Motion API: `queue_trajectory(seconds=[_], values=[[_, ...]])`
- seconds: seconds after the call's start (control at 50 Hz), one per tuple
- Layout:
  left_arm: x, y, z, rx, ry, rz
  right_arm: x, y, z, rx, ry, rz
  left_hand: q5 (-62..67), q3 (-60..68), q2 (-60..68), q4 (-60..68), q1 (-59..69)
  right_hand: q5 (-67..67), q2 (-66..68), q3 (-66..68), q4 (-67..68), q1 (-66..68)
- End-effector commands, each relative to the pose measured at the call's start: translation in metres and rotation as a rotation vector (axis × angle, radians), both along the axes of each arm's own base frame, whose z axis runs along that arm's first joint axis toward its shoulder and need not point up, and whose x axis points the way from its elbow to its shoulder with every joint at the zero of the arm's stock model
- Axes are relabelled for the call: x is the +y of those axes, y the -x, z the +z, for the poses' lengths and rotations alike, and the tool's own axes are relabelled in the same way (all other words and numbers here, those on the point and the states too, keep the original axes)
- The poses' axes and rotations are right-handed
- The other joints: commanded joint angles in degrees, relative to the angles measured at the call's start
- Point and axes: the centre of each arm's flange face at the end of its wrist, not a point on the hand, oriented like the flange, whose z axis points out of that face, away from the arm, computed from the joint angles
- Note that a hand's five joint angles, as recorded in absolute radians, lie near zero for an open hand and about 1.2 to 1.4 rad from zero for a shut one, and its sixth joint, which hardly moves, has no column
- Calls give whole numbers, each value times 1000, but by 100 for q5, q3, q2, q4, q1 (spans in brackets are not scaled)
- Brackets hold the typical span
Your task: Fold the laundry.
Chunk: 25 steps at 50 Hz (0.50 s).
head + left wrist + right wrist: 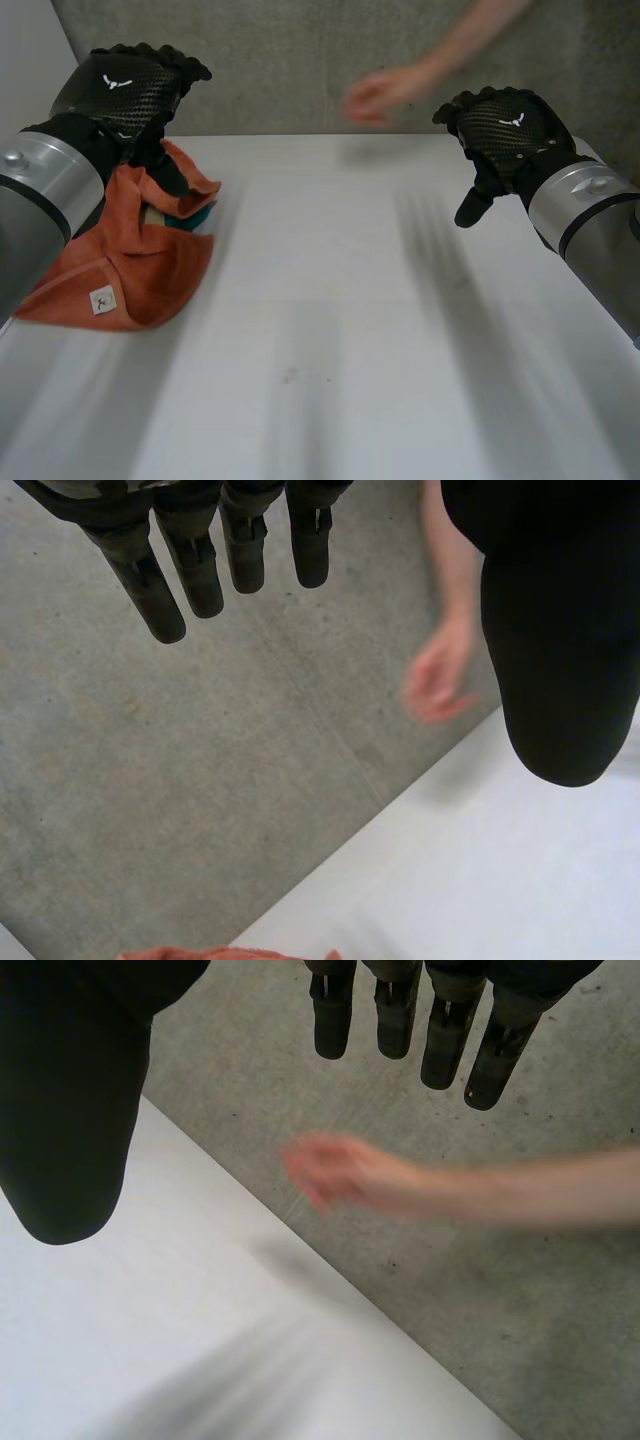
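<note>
Lying in a soft heap at the left side of the white table (pixel 350 300), the orange cloth (pixel 130 265) looks light and floppy; a corner or edge seems the best place to grab it. The left hand (pixel 125 85) and the right hand (pixel 510 125) both hang in the air, fingers straight, holding nothing. The left arm (pixel 40 195) hides part of the cloth. A teal thing (pixel 197 212) peeks out of it, I can't tell what
</note>
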Motion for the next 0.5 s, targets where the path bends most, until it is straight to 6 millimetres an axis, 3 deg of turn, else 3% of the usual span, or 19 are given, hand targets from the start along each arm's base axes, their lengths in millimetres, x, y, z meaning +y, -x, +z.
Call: queue_trajectory(seconds=[0.02,0.12,0.14,0.26,0.32,0.38,0.5], values=[[-16,3,-6,-1,37,16,0,0,0,0,-1,0,-264,-289,-209,-213,-311,-363,-271,-226,-346,-143],[-50,-9,-12,-88,105,100,-1,-1,-5,7,-14,0,-243,-267,-188,-191,-289,-363,-271,-226,-346,-143],[-67,-18,-20,-129,114,145,-1,-1,-5,7,-14,0,-193,-217,-138,-141,-239,-363,-271,-226,-346,-143],[-116,-43,-48,-229,107,269,-1,-1,-7,9,-18,0,-175,-200,-121,-124,-222,-363,-271,-226,-346,-143],[-154,-67,-79,-278,97,350,-1,-1,-7,9,-18,0,-175,-200,-121,-124,-222,-363,-271,-226,-346,-143],[-179,-88,-101,-305,100,405,-1,-1,-7,9,-18,0,-175,-200,-121,-124,-222,-363,-271,-226,-346,-143],[-204,-108,-140,-323,76,438,-1,-1,-8,13,-23,2,59,34,113,110,12,-363,-271,-226,-346,-143]])
